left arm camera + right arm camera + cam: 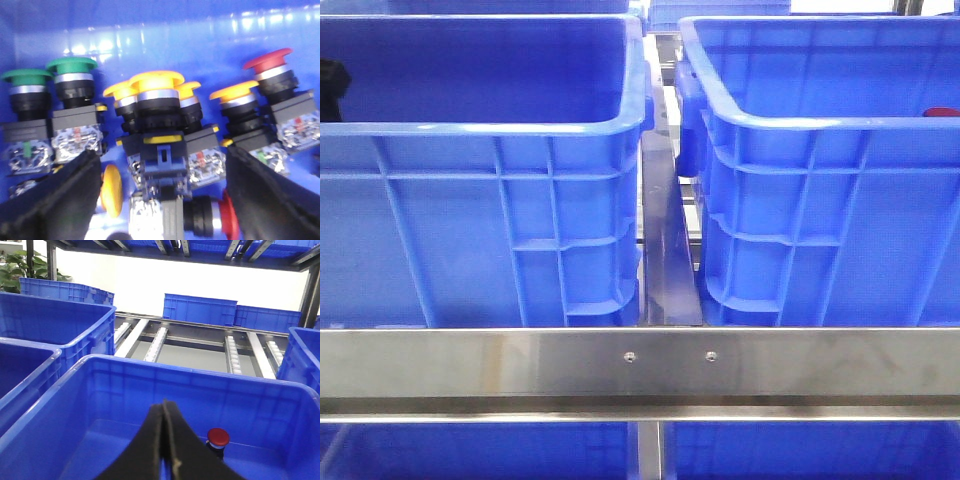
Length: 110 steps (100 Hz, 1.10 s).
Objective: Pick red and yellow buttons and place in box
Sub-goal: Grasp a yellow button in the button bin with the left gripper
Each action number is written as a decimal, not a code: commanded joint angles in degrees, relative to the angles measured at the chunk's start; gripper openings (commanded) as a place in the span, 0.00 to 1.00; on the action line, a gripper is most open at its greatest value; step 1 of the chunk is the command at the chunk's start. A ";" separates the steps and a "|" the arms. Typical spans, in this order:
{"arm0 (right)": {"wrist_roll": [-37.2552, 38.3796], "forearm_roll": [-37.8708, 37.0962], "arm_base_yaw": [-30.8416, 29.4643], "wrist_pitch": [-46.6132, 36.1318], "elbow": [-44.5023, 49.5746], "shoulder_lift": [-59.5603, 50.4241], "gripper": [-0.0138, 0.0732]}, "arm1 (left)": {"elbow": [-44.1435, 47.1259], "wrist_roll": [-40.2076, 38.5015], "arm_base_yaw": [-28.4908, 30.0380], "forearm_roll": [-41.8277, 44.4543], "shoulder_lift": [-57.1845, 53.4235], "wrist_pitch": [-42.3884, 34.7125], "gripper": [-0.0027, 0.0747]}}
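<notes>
Yellow-capped button (156,82) sits between your left gripper's (160,200) spread fingers (55,200), ready for pinching, while your right gripper (165,440), fingers pressed together, hangs over the box (200,371) holding one red button (218,437).

Black, matte gripper fingers

The left gripper (160,200) is seen as two broad, dark, fabric-textured fingers (55,205); the right gripper (165,450) is formed of two tapered black fingers with a pale seam between.

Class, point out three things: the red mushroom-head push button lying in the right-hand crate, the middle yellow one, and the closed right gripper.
Red mushroom-head push button (218,437), right wrist view, cap top.
Yellow mushroom-head push button (156,80), left wrist view, cap.
Right gripper (165,412), right wrist view, fingertips' seam.
</notes>
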 commanded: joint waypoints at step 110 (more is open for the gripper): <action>0.00 5.63 0.00 1.64 -1.50 -0.04 0.08 | -1.96 -0.09 -2.57 -0.88 -13.37 4.41 0.01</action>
